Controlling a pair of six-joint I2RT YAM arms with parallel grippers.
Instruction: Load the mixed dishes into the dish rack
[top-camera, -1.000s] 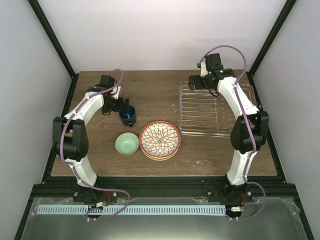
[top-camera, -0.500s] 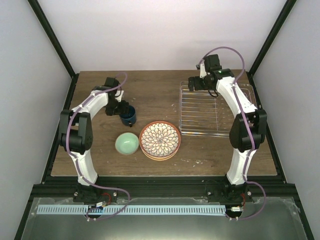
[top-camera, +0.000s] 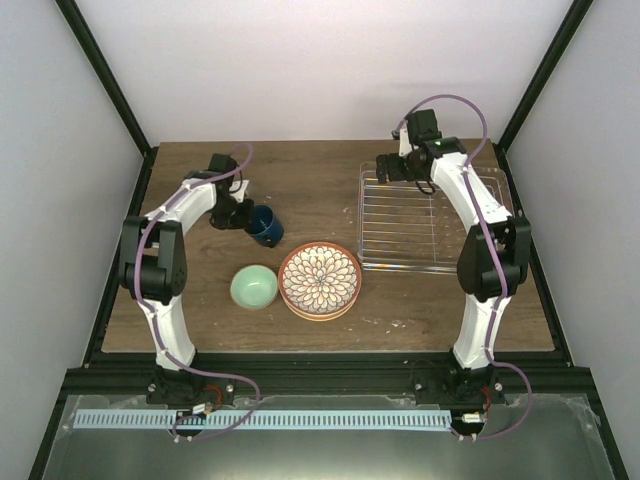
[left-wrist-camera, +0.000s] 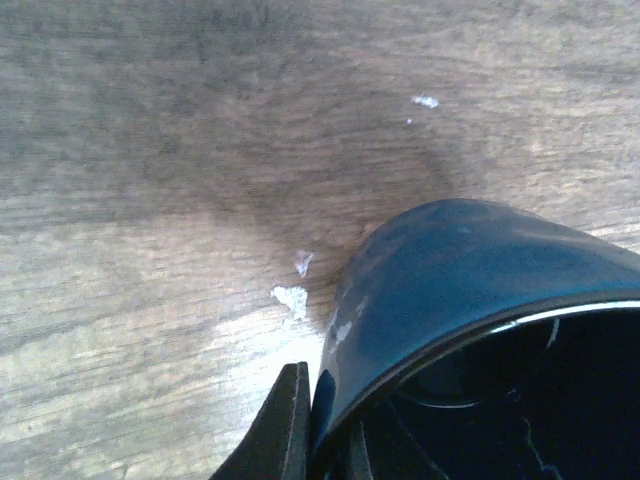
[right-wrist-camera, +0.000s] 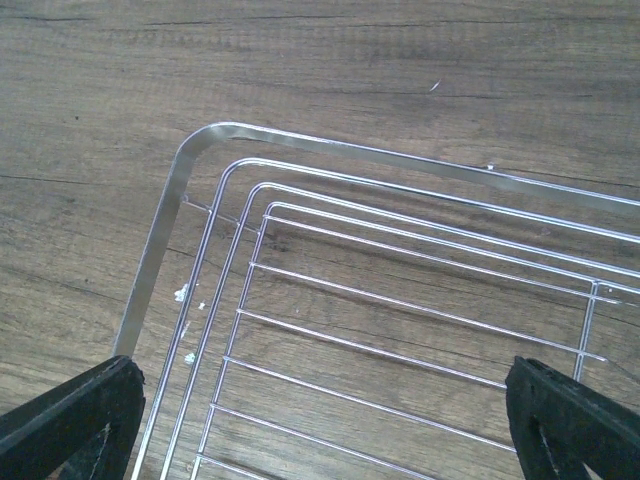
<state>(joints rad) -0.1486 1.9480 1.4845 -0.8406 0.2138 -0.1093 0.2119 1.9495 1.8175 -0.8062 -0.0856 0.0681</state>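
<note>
The dark blue mug (top-camera: 266, 226) leans over to the left on the left half of the table. My left gripper (top-camera: 245, 215) is shut on its rim. In the left wrist view one finger (left-wrist-camera: 292, 425) presses the mug (left-wrist-camera: 470, 260) wall from outside, the other is inside the cup, and the gripper (left-wrist-camera: 322, 442) sits at the bottom edge. The mint-green bowl (top-camera: 254, 287) and the flower-patterned plate stack (top-camera: 319, 281) lie in front. My right gripper (top-camera: 392, 168) stands open over the far left corner of the dish rack (top-camera: 430, 222), nothing between its fingertips (right-wrist-camera: 80, 420); the rack's wire rim (right-wrist-camera: 350, 148) lies below the gripper (right-wrist-camera: 325, 430).
Black frame posts rise at both back corners, with white walls behind and beside the table. White specks (left-wrist-camera: 292, 298) mark the wood near the mug. The rack holds no dishes.
My left gripper has gone from open to shut on the mug's rim. The mug has tipped to the left and shifted slightly to the right. The right arm has barely moved.
</note>
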